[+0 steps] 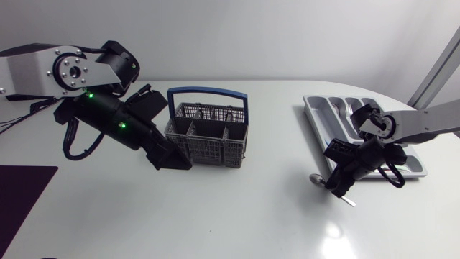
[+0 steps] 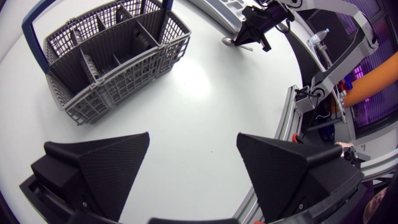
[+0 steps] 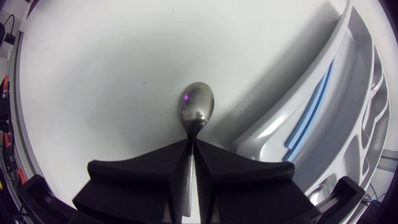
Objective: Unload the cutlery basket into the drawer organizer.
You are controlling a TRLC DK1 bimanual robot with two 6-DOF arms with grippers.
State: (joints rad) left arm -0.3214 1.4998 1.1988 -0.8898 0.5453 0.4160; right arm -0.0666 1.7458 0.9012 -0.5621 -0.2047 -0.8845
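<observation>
A wide white table (image 1: 237,216) carries everything, with a dark purple mat (image 1: 21,194) at its left corner. The left arm's black wedge-fingered gripper (image 1: 169,160) hangs with its fingers spread wide and nothing between them, well above the table and clear of the grey slotted plastic cutlery basket with a blue handle (image 1: 215,151). No cutlery shows in the basket from the left wrist view.

Well apart on the right lies the pale grey moulded drawer organizer (image 1: 321,122). Just outside its long wall, the right arm's black gripper (image 1: 339,183) is clamped on the handle of a small shiny metal spoon (image 1: 315,178). The spoon's bowl sticks out ahead of the fingertips, low over the table.

The organizer wall stands between spoon and compartments. Carried across too low, the bowl would probably strike that rim, shoving the organizer or twisting the thin handle out of the fingers.
</observation>
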